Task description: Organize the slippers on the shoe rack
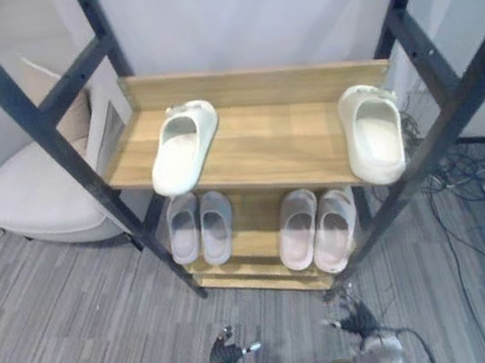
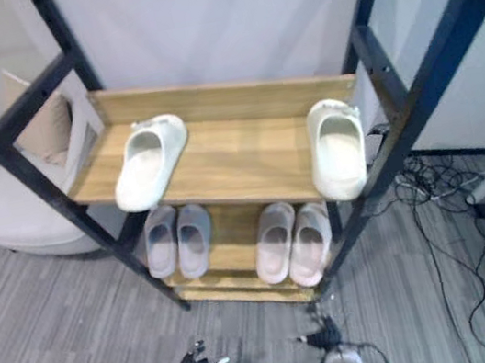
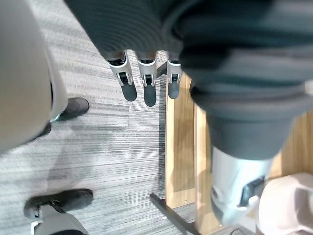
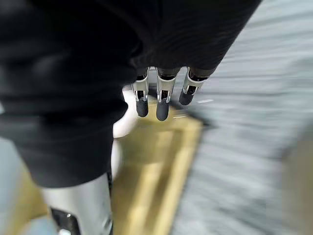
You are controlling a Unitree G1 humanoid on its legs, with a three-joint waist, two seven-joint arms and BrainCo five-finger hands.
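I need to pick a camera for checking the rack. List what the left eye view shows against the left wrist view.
Left eye view: the left white slipper and right white slipper apart on the top shelf, a grey pair and a pinkish pair below, a white chair. Left wrist view: the left hand close up, fingers straight, holding nothing. Both: the bottom wooden shelf, grey carpet, the left hand.

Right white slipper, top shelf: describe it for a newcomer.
Look at the black-framed shoe rack, top wooden shelf. Two white slippers lie far apart there. The right slipper sits straight, heel at the front edge; the left slipper lies slanted.
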